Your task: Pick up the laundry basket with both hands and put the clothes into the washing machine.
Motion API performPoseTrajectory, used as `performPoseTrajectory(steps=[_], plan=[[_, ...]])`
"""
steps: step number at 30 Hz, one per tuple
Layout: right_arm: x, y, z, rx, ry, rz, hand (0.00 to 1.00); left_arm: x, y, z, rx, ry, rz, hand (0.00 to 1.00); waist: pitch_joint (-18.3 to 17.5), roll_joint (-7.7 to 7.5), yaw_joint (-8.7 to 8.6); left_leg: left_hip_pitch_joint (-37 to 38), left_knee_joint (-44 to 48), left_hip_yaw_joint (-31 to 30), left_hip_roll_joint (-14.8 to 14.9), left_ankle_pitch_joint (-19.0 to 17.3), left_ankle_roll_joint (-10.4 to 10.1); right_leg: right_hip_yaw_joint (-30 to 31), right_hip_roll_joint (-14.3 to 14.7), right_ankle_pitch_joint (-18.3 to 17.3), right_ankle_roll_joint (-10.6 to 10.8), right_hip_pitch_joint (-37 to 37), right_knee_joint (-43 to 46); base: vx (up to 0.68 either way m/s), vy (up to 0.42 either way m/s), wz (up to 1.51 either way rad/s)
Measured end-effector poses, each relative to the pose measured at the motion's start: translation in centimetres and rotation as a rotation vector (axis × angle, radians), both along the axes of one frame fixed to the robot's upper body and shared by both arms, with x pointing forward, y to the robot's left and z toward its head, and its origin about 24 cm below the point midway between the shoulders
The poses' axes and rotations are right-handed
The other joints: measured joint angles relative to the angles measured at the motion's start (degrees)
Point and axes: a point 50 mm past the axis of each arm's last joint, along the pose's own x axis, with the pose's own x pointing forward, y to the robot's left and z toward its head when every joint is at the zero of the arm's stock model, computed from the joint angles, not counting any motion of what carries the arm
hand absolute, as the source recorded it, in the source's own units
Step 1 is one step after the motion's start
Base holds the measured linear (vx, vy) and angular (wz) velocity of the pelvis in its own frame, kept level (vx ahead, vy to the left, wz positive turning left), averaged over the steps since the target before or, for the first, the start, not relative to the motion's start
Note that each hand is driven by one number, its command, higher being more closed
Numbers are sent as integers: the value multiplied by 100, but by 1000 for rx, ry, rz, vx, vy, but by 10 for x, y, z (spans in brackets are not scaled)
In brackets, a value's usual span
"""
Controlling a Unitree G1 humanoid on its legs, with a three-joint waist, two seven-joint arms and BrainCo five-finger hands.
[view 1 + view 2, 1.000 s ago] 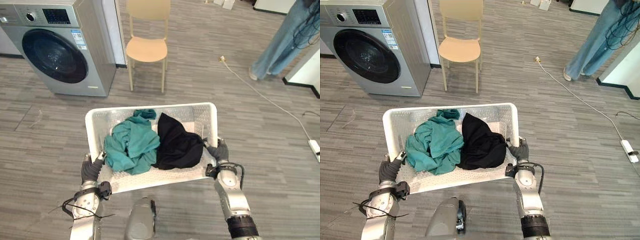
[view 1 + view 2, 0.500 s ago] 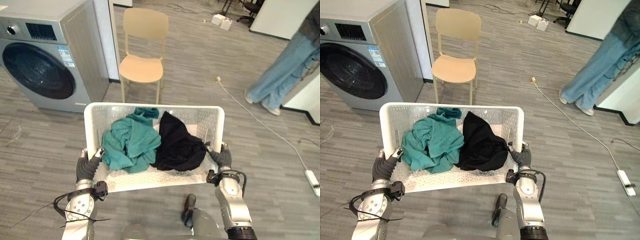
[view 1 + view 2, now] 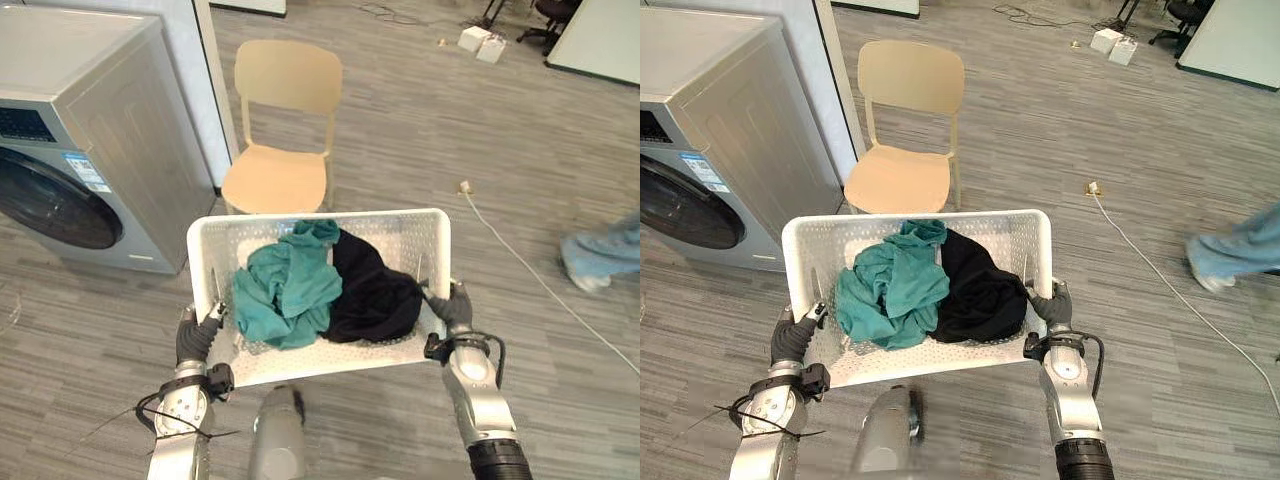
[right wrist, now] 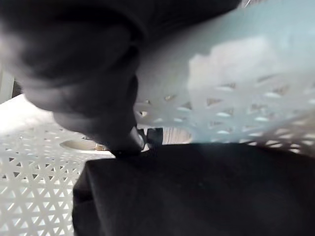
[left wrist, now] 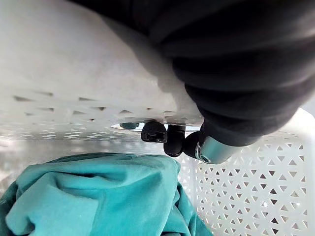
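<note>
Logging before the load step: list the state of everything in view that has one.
laundry basket: held upright, holding clothes
teal garment: crumpled in the basket
black garment: heaped beside it, touching
washing machine: door shut
chair: upright
left hand: curled round basket handle
right hand: curled round basket handle

Grey wood-grain plank floor (image 3: pixel 480 130) runs across the room. A pale beige chair (image 3: pixel 275 180) stands just beside a white wall panel (image 3: pixel 218 90). A white cable (image 3: pixel 520 252) trails over the floor near a person's jeans-clad leg (image 3: pixel 605 252); small white boxes (image 3: pixel 478 40) sit far back
</note>
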Motion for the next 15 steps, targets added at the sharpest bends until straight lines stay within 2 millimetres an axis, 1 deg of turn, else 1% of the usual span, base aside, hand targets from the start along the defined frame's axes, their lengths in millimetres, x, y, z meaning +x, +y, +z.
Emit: performPoseTrajectory(steps=[1, 2, 3, 5, 6, 7, 8, 9, 10, 11, 12, 13, 14, 15], plan=[[1, 2, 0, 8, 0, 0, 100, 3, 2, 3, 10, -10, 4, 100, -24, -128, -55, -53, 23, 7, -132, -75, 40, -65, -106, 27, -23, 3, -34, 570, 238, 50], [7, 2, 5, 1, -20, 8, 100, 6, 2, 6, 12, -25, 4, 100, -6, -120, -30, -181, 298, -15, -183, -268, 211, -31, -159, 157, 48, -43, 53, 613, 304, 34], [15, 7, 7, 7, -25, 23, 100, 5, 3, 6, 12, -26, 21, 100, 8, -113, 48, -178, 706, -14, -180, -609, 353, -49, -231, 247, 131, 8, 315, 593, 301, 16], [16, 8, 8, 7, -28, 28, 100, 5, 4, 7, 14, -28, 27, 100, 10, -110, 104, -121, 929, -32, -197, -803, 462, -42, -303, 289, 207, -60, 768, 382, 214, 18], [16, 10, 7, 14, -29, 29, 100, 5, 4, 8, 17, -34, 25, 100, 21, -96, 143, 32, 1029, -85, -222, -1108, 413, 11, -395, 366, 362, -264, 1571, 369, 244, 34], [16, 11, 6, 19, -29, 29, 100, 3, 5, 10, 28, -37, 23, 100, 48, -100, 145, 154, 1130, -153, -274, -1352, 362, 159, -513, 477, 590, -523, 2446, 412, 272, 44], [14, 12, 4, 26, -22, 27, 100, 0, 7, 12, 44, -37, 18, 100, 131, -104, 143, 372, 1270, -179, -343, -1680, 279, 387, -722, 861, 1024, -917, 3696, 320, 204, 36], [13, 14, 1, 34, -13, 27, 100, -1, 8, 12, 53, -32, 17, 100, 157, -74, 144, 446, 1333, -176, -377, -1785, 282, 488, -811, 1035, 1094, -1143, 4271, 295, 139, 32], [10, 21, -4, 51, 10, 41, 100, -7, 14, 13, 85, -21, 26, 100, 158, -103, 143, 693, 1403, -189, -432, -2053, 338, 604, -877, 1069, 1055, -1771, 5559, 230, 83, 16], [9, 24, -6, 56, 17, 47, 100, -9, 16, 14, 96, -18, 32, 100, 163, -95, 142, 804, 1395, -195, -440, -2116, 356, 584, -869, 1012, 1007, -2009, 5902, 361, 107, 14], [6, 26, -9, 61, 29, 50, 100, -13, 17, 15, 108, -17, 33, 100, 171, -81, 134, 1028, 1293, -199, -480, -2189, 376, 504, -843, 808, 855, -2429, 6290, 314, 87, 16], [3, 25, -11, 61, 37, 48, 100, -13, 16, 15, 107, -15, 31, 100, 179, -68, 117, 1220, 1165, -211, -531, -2218, 398, 325, -830, 639, 649, -2697, 6356, 384, 93, 28], [2, 25, -13, 61, 44, 46, 100, -14, 16, 14, 106, -9, 29, 100, 187, -56, 34, 1471, 938, -290, -639, -2224, 397, 130, -778, 328, 449, -3033, 6230, 261, 46, 36], [1, 24, -13, 60, 44, 45, 100, -15, 16, 14, 105, -8, 27, 100, 193, -45, -29, 1584, 835, -336, -683, -2211, 374, 29, -743, 202, 384, -3155, 6052, 338, 30, 64]])
